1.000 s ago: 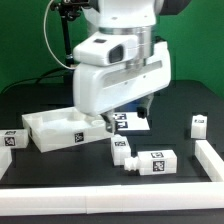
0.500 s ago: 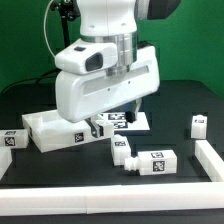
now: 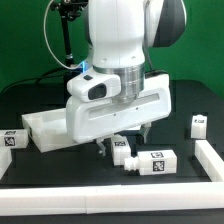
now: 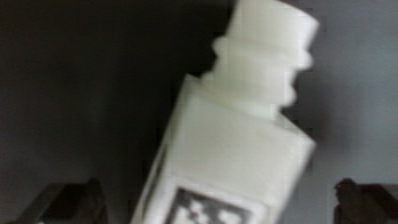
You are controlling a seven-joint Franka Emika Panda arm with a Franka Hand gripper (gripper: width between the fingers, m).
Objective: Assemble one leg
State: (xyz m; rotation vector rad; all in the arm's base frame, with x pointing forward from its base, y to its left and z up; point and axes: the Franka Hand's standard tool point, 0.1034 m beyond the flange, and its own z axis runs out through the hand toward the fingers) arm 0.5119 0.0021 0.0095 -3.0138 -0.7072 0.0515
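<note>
In the exterior view my gripper [image 3: 122,143] hangs low over the black table, just above a white leg [image 3: 122,151]. A second leg with a tag [image 3: 156,162] lies right beside it. In the wrist view that leg [image 4: 240,130] fills the frame, lying flat with its stubby peg end away from the jaws and its tag near them. My gripper [image 4: 217,205] is open and empty, with one dark fingertip [image 4: 71,203] on each side of the leg, not touching it. The white tray-like top [image 3: 42,130] lies to the exterior view's left.
Another leg [image 3: 13,139] lies at the exterior view's far left and one more [image 3: 198,125] at the far right. A white raised border [image 3: 110,192] runs along the front and right edges of the table. The arm hides the area behind the gripper.
The arm has moved from above the tray and the marker board toward the front and down, and now sits over the legs in the middle. No part has moved.
</note>
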